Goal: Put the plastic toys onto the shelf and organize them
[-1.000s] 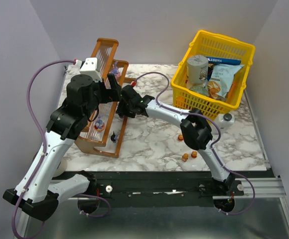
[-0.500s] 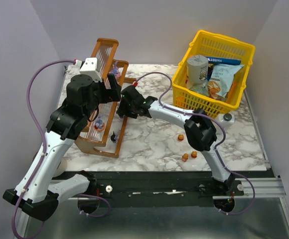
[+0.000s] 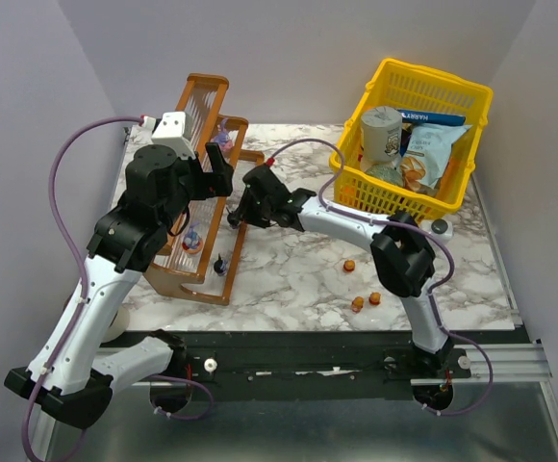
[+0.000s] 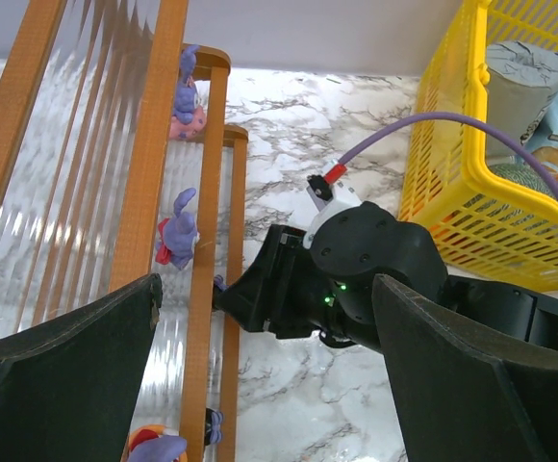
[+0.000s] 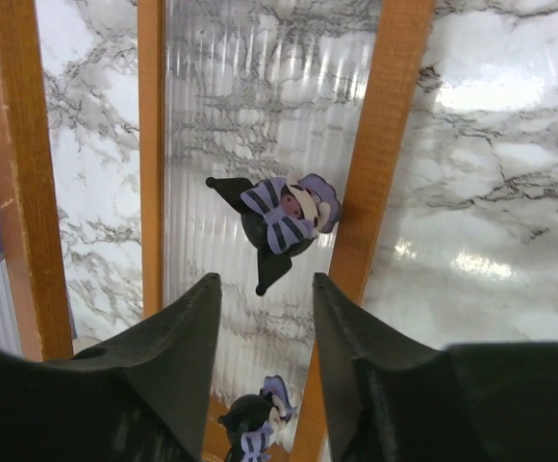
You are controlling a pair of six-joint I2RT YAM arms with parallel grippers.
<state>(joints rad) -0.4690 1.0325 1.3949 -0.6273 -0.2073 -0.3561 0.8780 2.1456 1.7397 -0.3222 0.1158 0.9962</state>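
1. You have the shelf [image 3: 189, 286] at the left centre of the top view. It has an orange-brown wooden frame with clear ribbed tiers that catch the light. Its long rails run roughly top to bottom in the frame, stepping up toward the top.
2. In the right wrist view a dark navy figurine [image 5: 277, 227] lies on a ribbed tier at frame centre, just beside the right-hand rail. It is glossy plastic with a striped purple bow. Its pale face and purple cap turn right, one dark pointed tip aims left, and another aims down.
3. A second dark figurine [image 5: 253, 425] with a purple bow shows at the bottom edge, seen through the gap between the fingers.
4. In the left wrist view, purple and pink figurines [image 4: 179, 231] sit in a line down one tier, along a rail.
5. Three small orange toys [image 3: 349, 266] lie loose on the marble-patterned table [image 3: 289, 274], right of centre and well apart from the shelf.
6. Your right gripper [image 5: 263, 289] hangs over that tier with its black fingers spread, pinching nothing.
7. Your left gripper [image 4: 267, 287] is spread wide and empty above the shelf.
8. The yellow mesh basket [image 3: 471, 91] sits at the upper right.
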